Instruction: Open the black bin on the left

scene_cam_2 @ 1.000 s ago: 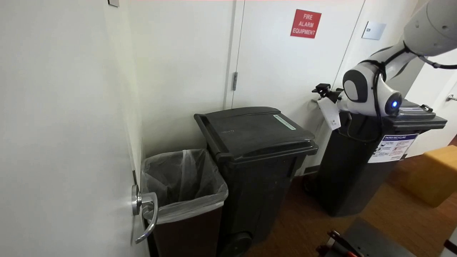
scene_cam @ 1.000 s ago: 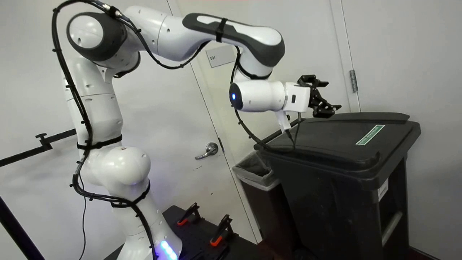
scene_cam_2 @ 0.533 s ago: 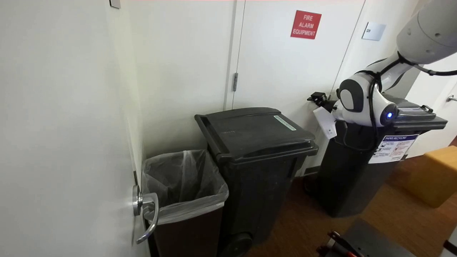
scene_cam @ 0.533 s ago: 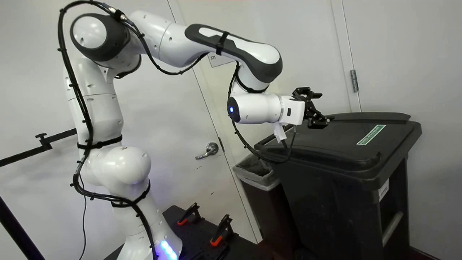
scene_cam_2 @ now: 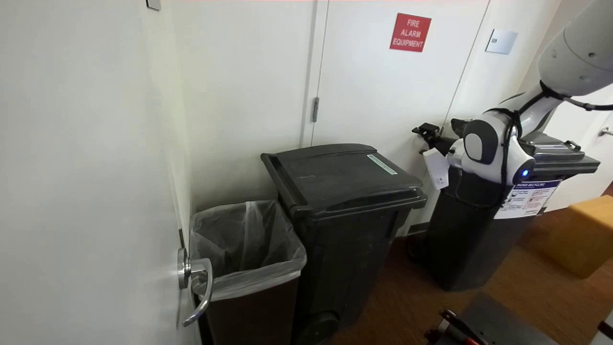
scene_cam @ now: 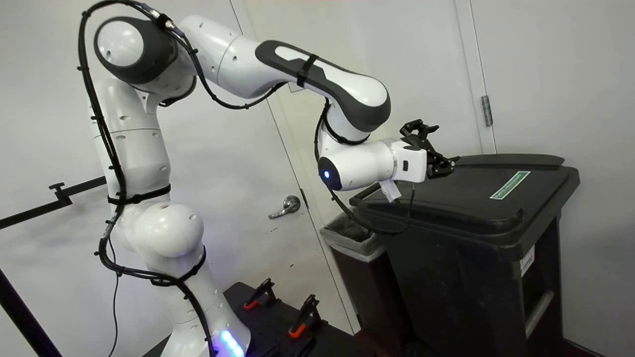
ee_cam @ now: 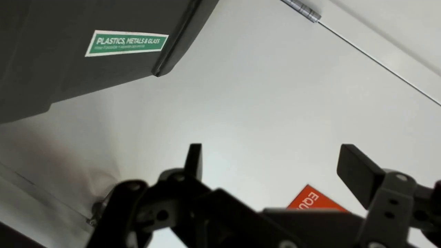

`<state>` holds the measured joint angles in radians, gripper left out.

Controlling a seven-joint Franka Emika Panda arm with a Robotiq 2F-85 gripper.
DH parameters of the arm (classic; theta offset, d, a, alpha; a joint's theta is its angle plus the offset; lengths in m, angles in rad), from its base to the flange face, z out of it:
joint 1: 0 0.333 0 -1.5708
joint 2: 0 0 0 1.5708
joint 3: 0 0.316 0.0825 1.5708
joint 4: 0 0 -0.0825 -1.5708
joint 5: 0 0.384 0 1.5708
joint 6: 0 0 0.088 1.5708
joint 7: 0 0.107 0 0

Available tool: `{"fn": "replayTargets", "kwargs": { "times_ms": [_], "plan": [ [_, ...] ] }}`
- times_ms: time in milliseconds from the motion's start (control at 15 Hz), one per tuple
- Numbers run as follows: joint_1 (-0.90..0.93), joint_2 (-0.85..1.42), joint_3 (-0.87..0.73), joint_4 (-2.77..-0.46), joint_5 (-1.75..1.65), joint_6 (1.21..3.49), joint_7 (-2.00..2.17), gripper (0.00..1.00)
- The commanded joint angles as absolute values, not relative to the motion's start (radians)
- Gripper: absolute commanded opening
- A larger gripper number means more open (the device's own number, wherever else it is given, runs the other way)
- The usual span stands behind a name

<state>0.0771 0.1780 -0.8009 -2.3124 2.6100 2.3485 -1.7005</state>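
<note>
The black bin (scene_cam: pixel 461 277) stands upright against the wall, its flat lid (scene_cam_2: pixel 335 177) down. A narrow green and white label (ee_cam: pixel 127 43) on that lid reads "PLASTICS, METALS & GLASS" in the wrist view, where part of the bin fills the upper left. My gripper (scene_cam: pixel 446 144) is up near the lid's height in an exterior view, and appears near the right edge of this bin in an exterior view (scene_cam_2: pixel 419 140). Between its wide-apart fingers (ee_cam: pixel 360 175) there is only air, with the pale door behind. I see no contact with the bin.
A lined waste bin (scene_cam_2: pixel 249 306) adjoins the black bin. Another dark bin with a paper recycling sign (scene_cam_2: pixel 519 206) stands behind my arm, near a yellow box (scene_cam_2: pixel 589 235). A door handle (scene_cam_2: pixel 206 287) juts out. Clamps sit on the dark base table (scene_cam: pixel 278 317).
My wrist has come down, and the gripper dropped with it, then tipped slightly upward. The jaws have stayed apart. Neither the bin nor its lid has moved.
</note>
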Motion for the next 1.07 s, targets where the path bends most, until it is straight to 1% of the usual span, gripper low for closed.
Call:
{"fn": "replayTargets", "kwargs": {
  "times_ms": [0, 333, 467, 800, 1000],
  "plan": [
    [-0.070, 0.144, -0.691, -2.415, 2.606, 2.178, -1.685, 1.00],
    [-0.178, 0.179, -0.532, -2.513, 2.604, 2.040, -1.607, 1.00],
    [-0.196, 0.179, -0.478, -2.514, 2.605, 2.102, -1.592, 1.00],
    [-0.219, 0.193, -0.452, -2.510, 2.605, 2.087, -1.624, 1.00],
    [-0.248, 0.212, -0.444, -2.523, 2.604, 2.017, -1.623, 1.00]
  ]
}}
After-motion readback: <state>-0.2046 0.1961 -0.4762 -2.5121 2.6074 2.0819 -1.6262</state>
